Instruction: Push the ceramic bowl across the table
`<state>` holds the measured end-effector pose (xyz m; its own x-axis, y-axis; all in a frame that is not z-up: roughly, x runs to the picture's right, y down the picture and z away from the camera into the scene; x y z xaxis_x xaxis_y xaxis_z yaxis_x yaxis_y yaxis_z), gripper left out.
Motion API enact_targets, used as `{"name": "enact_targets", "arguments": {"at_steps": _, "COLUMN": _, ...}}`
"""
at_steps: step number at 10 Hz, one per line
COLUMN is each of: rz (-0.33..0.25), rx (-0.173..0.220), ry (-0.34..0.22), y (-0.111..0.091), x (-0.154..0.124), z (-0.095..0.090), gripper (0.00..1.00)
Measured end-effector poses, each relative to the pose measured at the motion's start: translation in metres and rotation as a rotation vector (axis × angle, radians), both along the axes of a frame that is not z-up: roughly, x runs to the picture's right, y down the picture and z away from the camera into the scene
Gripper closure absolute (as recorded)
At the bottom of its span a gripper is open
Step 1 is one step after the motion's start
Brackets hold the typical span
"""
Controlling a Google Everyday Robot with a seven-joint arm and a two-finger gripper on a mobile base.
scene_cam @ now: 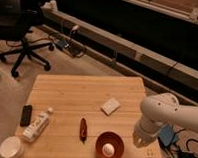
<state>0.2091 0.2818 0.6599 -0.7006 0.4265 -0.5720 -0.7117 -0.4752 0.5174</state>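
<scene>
The red-orange ceramic bowl [109, 146] sits near the front edge of the light wooden table [81, 95], right of centre, with a pale round thing inside it. My white arm reaches in from the right. Its gripper [146, 147] hangs low over the table's front right corner, just right of the bowl and close to its rim. It does not touch the bowl.
A white cup [11, 147], a white bottle [36, 125] and a black remote [26, 114] lie at the front left. A red pen-like thing [83, 128] lies left of the bowl, and a white packet [110, 105] behind it. An office chair [22, 37] stands at the back left. Cables [183, 155] lie on the floor at the right.
</scene>
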Motion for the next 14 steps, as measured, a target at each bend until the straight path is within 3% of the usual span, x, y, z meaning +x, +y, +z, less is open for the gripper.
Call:
{"name": "enact_targets", "arguments": {"at_steps": 4, "rz": 0.035, "rx": -0.032, "ry": 0.001, "y": 0.020, "x": -0.008, "z": 0.014, "gripper": 1.00}}
{"name": "enact_targets", "arguments": {"at_steps": 7, "rz": 0.050, "rx": -0.055, "ry": -0.041, "y": 0.034, "x": -0.023, "z": 0.020, "gripper": 1.00}}
{"name": "enact_targets", "arguments": {"at_steps": 10, "rz": 0.022, "rx": -0.098, "ry": -0.119, "y": 0.049, "x": -0.053, "z": 0.024, "gripper": 1.00}}
{"name": "enact_targets", "arguments": {"at_steps": 12, "rz": 0.008, "rx": -0.088, "ry": -0.193, "y": 0.044, "x": -0.085, "z": 0.033, "gripper": 1.00}}
{"name": "enact_targets", "arguments": {"at_steps": 14, "rz": -0.003, "rx": -0.044, "ry": -0.235, "y": 0.029, "x": -0.107, "z": 0.043, "gripper": 1.00}}
